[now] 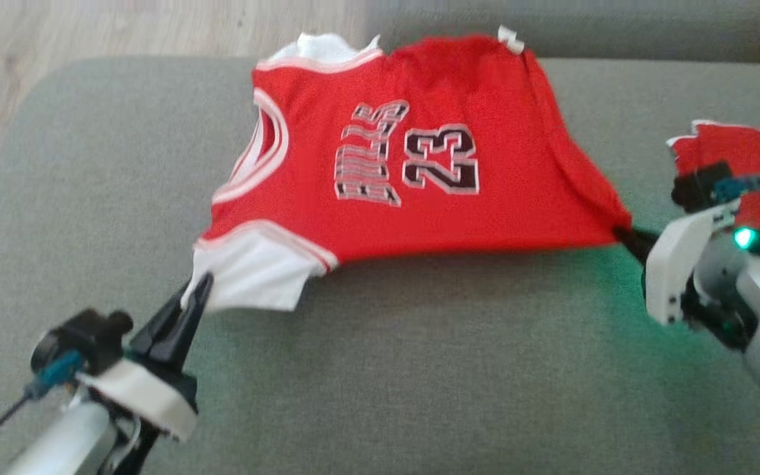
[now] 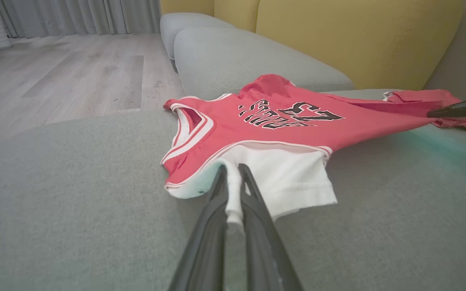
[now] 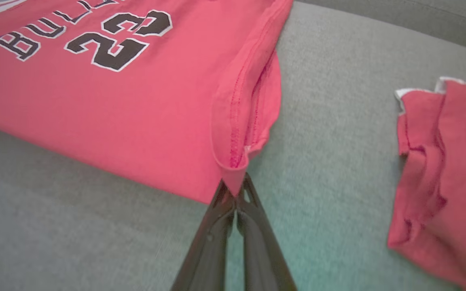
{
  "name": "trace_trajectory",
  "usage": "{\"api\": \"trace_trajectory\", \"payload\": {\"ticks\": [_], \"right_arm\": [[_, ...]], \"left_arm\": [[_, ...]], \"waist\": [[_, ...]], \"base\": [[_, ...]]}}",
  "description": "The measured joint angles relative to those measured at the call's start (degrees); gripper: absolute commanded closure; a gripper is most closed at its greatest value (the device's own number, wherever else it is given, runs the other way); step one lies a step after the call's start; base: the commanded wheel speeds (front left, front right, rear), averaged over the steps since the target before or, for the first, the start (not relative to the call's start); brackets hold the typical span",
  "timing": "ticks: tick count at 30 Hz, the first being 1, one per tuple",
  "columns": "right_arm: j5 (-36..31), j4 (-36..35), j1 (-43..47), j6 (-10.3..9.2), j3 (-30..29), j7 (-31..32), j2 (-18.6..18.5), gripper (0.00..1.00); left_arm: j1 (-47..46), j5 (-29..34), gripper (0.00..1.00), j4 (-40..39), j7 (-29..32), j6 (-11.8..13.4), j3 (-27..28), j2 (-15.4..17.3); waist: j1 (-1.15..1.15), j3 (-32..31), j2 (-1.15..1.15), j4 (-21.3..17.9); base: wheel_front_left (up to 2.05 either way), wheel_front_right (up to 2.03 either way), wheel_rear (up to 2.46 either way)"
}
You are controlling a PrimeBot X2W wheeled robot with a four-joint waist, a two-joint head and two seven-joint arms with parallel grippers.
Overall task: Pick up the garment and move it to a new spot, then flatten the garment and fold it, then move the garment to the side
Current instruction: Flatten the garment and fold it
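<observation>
Left hand clenched on jersey white sleeve, right hand clenched on its red hem corner; jersey stretched between them, print up, on grey sofa.

Grey sofa; wooden floor; yellow backrest
</observation>
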Motion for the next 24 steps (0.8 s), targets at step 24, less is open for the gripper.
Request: {"api": "trace_trajectory", "payload": {"ticks": [24], "right_arm": [[5.7, -19.8, 16.0, 0.0, -9.4, 6.6, -6.1, 1.0]], "left_arm": [[9.5, -1.7, 1.0, -18.8, 5.1, 8.9, 0.6, 7.7]], "waist": [[0.01, -3.8, 0.0, -1.6]], "base": [[0.0, 0.0, 0.0]]}}
